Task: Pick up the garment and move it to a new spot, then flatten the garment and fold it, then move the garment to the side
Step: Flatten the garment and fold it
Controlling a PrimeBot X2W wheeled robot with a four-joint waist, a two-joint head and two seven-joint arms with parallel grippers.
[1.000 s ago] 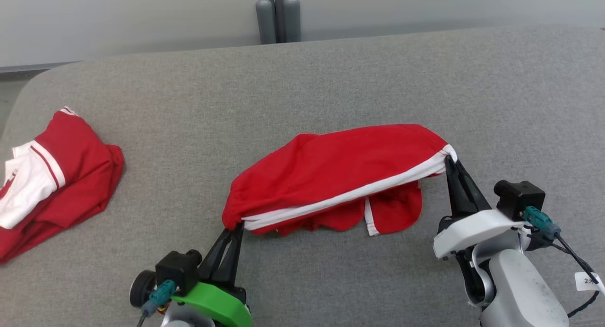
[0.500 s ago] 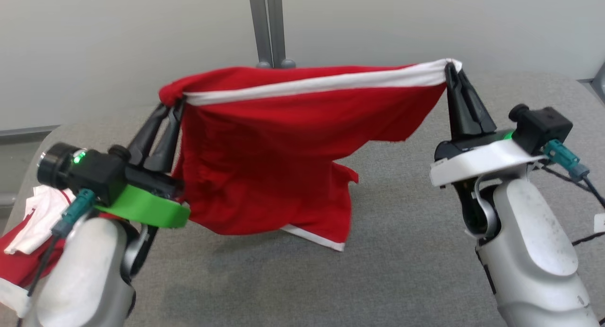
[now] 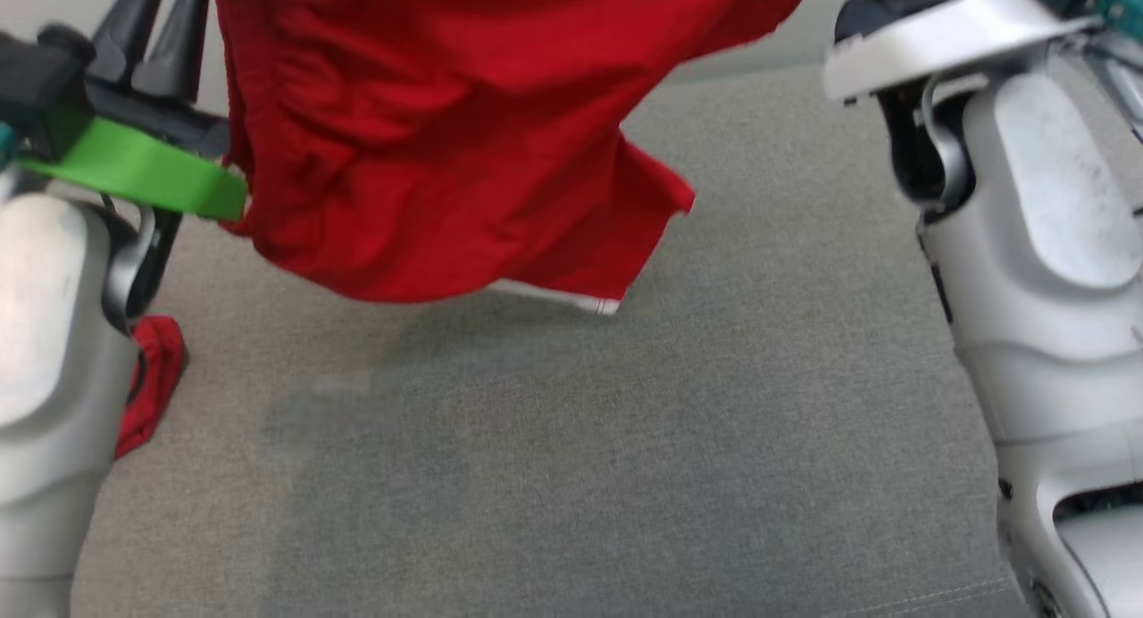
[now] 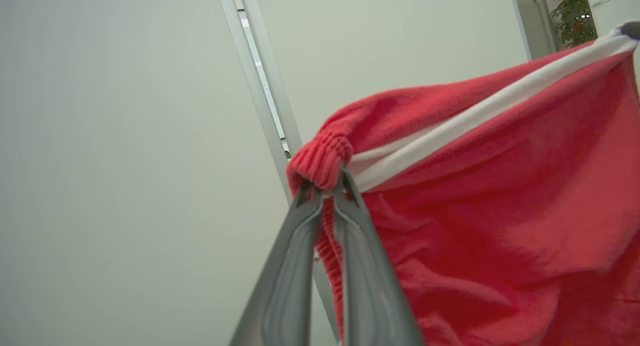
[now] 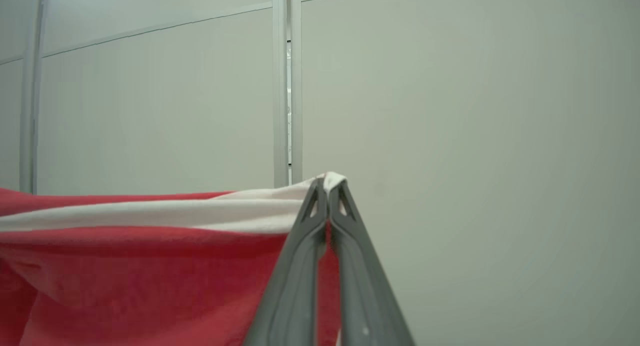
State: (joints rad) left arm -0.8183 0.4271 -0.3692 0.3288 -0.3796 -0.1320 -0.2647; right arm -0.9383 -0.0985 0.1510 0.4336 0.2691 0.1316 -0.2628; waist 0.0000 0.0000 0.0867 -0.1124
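Firstly, garment (image 3: pixel 429 136): red with a white band (image 4: pixel 475 116), count one, hanging across the upper left and centre of the head view, its lower hem apparently clear of the grey surface (image 3: pixel 625 466). Long axis ran along the band, from left gripper (image 4: pixel 325 186) to right gripper (image 5: pixel 327 183); the cloth fell below both, neither arm nearer. Grippers, count two: left pinched the ribbed red corner, right was pressed together on the band's white end. Also one other red cloth (image 3: pixel 152 377), lower left, partly behind the left forearm (image 3: pixel 54 332).
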